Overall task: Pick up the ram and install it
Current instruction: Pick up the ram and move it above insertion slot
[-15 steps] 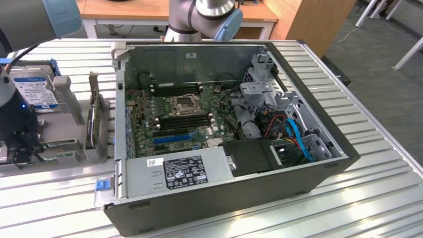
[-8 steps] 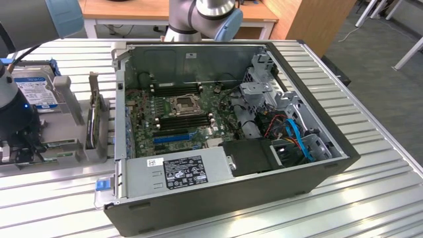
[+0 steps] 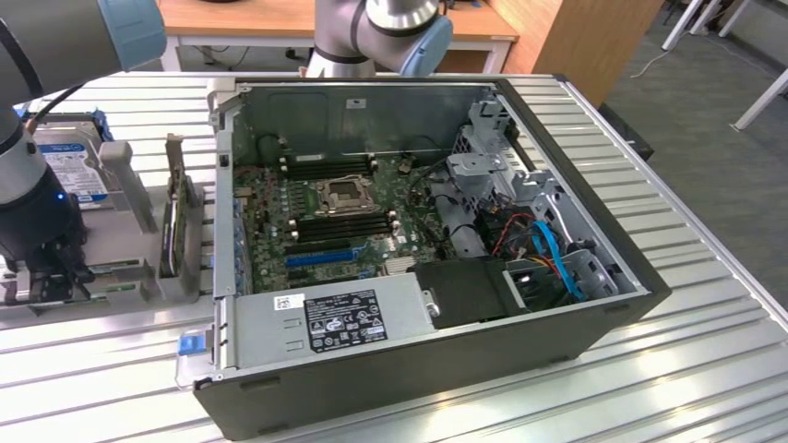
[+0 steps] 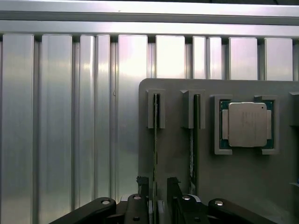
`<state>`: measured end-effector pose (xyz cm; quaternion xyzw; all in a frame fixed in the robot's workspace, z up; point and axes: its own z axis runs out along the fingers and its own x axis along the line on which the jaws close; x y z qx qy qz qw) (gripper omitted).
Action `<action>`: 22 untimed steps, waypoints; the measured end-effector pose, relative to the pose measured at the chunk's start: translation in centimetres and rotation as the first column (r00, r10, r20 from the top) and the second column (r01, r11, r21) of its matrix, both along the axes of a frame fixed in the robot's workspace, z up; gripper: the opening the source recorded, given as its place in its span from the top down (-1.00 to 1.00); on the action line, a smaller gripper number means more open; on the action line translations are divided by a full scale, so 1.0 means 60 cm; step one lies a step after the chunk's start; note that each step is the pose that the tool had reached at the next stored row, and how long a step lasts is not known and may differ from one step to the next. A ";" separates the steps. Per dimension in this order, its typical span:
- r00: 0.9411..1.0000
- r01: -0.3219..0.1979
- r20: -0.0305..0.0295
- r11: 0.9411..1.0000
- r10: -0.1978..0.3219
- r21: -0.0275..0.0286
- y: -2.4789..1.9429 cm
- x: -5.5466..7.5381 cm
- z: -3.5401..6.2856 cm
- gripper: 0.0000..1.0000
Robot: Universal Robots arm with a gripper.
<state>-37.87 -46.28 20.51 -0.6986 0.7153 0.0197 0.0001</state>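
Wrist view: ram (image 4: 155,140) stands in holder (image 4: 233,186) on ribbed table (image 4: 60,116).

The arm (image 3: 28,175) reaches straight down at the exterior view's left, and its claw (image 4: 159,189) points downward, fingers (image 4: 143,185) parted by a narrow gap.
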 end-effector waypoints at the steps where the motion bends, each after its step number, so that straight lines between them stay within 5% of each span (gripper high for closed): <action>1: 1.000 0.000 0.000 1.000 0.000 0.000 0.0000 0.001 0.000 0.40; 22: 1.000 0.000 0.000 1.000 0.000 0.000 -0.0001 0.009 -0.007 0.40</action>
